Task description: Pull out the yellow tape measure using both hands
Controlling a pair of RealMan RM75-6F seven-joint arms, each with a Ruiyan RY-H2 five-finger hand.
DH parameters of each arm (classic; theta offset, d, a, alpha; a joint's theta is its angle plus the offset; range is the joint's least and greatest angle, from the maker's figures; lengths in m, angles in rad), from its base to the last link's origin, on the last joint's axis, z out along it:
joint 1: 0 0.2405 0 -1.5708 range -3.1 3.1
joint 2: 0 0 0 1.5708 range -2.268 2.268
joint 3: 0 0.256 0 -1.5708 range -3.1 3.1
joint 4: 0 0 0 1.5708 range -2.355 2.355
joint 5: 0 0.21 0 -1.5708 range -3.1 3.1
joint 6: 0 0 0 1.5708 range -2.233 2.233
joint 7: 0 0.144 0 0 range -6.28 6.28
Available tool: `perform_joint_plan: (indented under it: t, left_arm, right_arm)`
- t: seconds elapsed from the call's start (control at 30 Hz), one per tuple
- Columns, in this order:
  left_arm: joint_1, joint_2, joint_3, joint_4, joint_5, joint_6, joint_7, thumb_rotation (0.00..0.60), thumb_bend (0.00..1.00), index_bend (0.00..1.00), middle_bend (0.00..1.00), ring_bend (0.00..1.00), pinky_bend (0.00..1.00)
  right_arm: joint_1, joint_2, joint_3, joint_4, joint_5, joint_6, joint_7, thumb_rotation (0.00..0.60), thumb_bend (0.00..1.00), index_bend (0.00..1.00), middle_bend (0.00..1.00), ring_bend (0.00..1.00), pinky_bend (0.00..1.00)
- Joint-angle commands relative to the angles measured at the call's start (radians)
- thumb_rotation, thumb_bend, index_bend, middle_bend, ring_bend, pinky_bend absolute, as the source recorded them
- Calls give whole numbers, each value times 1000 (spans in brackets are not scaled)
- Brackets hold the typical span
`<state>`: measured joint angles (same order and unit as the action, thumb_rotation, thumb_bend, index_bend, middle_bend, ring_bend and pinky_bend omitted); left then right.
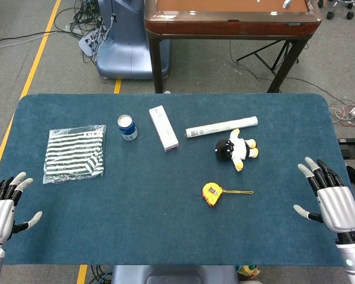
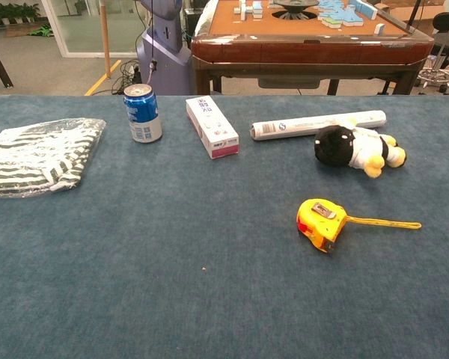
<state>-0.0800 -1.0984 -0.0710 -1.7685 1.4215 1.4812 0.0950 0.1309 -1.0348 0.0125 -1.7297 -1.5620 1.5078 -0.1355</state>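
Observation:
A yellow tape measure lies on the blue table, right of centre, with its wrist strap stretched out to the right. My left hand hovers at the table's near left corner, fingers spread and holding nothing. At the near right edge my right hand is likewise spread and bare. Both hands are far from the tape measure. The chest view shows neither hand.
Behind the tape measure lie a black-and-white plush toy, a rolled white paper, a white box and a blue can. A striped bagged cloth lies at the left.

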Motion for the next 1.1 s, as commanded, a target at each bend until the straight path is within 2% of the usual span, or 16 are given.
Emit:
perform_joint_plan:
  t: [0.03, 0.2, 0.47, 0.63, 0.77, 1.1]
  left_arm:
    - [-4, -1, -2, 3, -3, -6, -1, 600, 199, 177, 82, 25, 0]
    - [-10, -8, -1, 6, -1, -13, 0, 600, 199, 177, 82, 25, 0]
    - [1, -4, 4, 3, -4, 0, -5, 600, 199, 177, 82, 25, 0]
    - [9, -4, 7, 6, 0, 11, -15, 600, 199, 177, 82, 25, 0]
    - [17, -5, 8, 17, 6, 25, -28, 600, 199, 177, 82, 25, 0]
    - [30, 6, 9, 15, -1, 35, -34, 600, 199, 177, 82, 25, 0]
  right_arm:
    - [3, 3, 3, -7, 5, -12, -11, 600, 0, 0, 95, 57, 152]
    - [28, 0, 11, -16, 2, -57, -17, 600, 0, 0, 94, 58, 152]
    - [133, -21, 11, -37, -24, -233, -69, 600, 0, 0, 109, 69, 152]
    - [220, -92, 28, -7, -4, -364, -138, 600, 0, 0, 109, 69, 152]
    - [271, -180, 50, 53, 7, -411, -227, 600, 0, 0, 109, 69, 152]
    - [365, -322, 64, 157, 73, -533, -269, 600, 0, 0, 99, 69, 152]
